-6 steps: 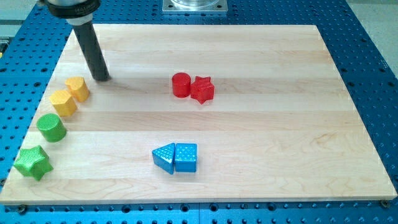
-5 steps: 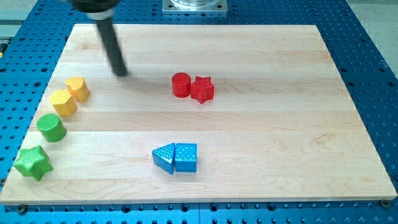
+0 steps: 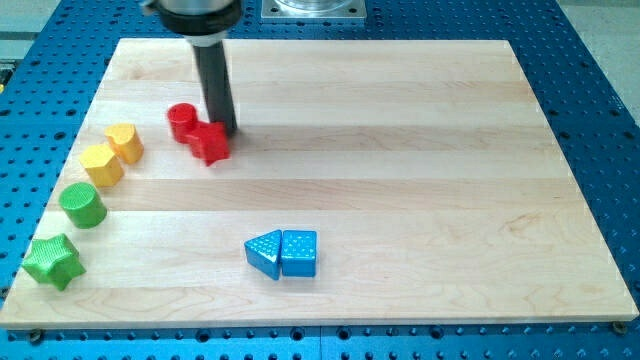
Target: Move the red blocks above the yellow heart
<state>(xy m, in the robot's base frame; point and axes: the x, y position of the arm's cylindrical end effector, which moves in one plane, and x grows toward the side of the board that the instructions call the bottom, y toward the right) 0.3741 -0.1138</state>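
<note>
**Rod tip set against the red pair near the counter's upper left**

The end effector is a plain dark rod with nothing to open or close, and nothing is held by it. My tip point(image 3: 225, 131) is seen resting on the counter point(image 3: 420, 120) at the upper right side of the red star point(image 3: 211, 143), touching it or very nearly so; the exact contact is hidden by the rod itself. The red cylinder point(image 3: 182, 121) is found just to the upper left of the star, the two red blocks being pressed together. The rod is seen rising from the tip toward the counter's top edge, where its dark mount is cut off by the view's top.

Toward the counter's left edge, a yellow block point(image 3: 125, 143), whose heart shape can only loosely be made out, is placed near the red cylinder but apart from it, lower and to the left. A second yellow block point(image 3: 101, 164) is set touching it, lower and further left. Further down the left edge a green cylinder point(image 3: 83, 205) is placed, and a green star point(image 3: 52, 261) lies near the bottom left corner.

Near the middle of the bottom edge, a blue triangle point(image 3: 265, 253) and a blue cube point(image 3: 299, 253) are set side by side, touching, well apart from the red pair.
</note>
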